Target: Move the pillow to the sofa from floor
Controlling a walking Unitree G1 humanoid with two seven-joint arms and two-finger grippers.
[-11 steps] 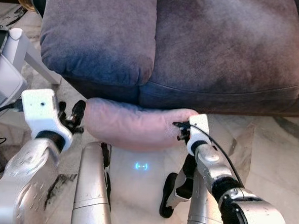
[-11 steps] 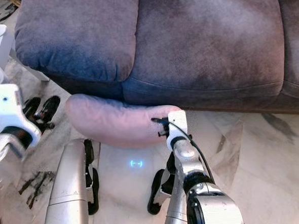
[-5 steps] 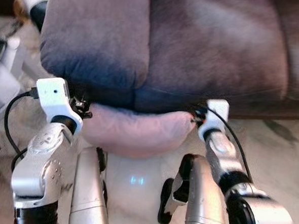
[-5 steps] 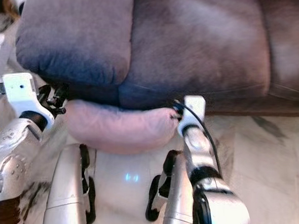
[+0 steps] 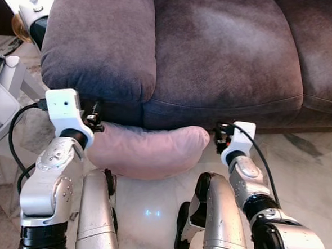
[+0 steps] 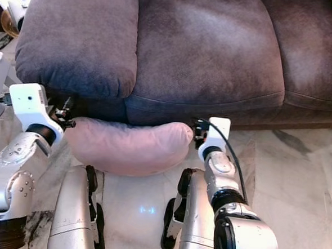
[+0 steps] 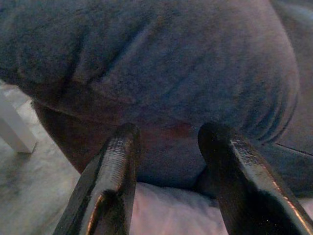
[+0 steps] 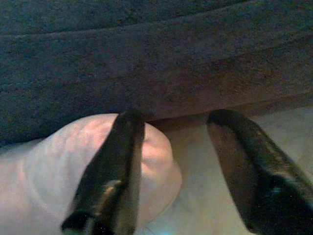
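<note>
The pink pillow [image 5: 146,150] is lying pressed against the front base of the dark grey sofa [image 5: 215,54], below the seam between two seat cushions, with the robot's silver legs [image 5: 98,216] just beneath it. The left gripper [image 5: 93,120] is sitting at the pillow's left end, fingers [image 7: 115,181] spread apart, the pillow's pale fabric showing between them under the overhanging cushion. The right gripper [image 5: 217,138] is resting at the pillow's right end, its fingers [image 8: 117,171] also spread, just clear of the rounded corner. The marble floor [image 5: 310,161] is lying open to the right; white equipment [image 5: 4,92] is crowding the left side.
</note>
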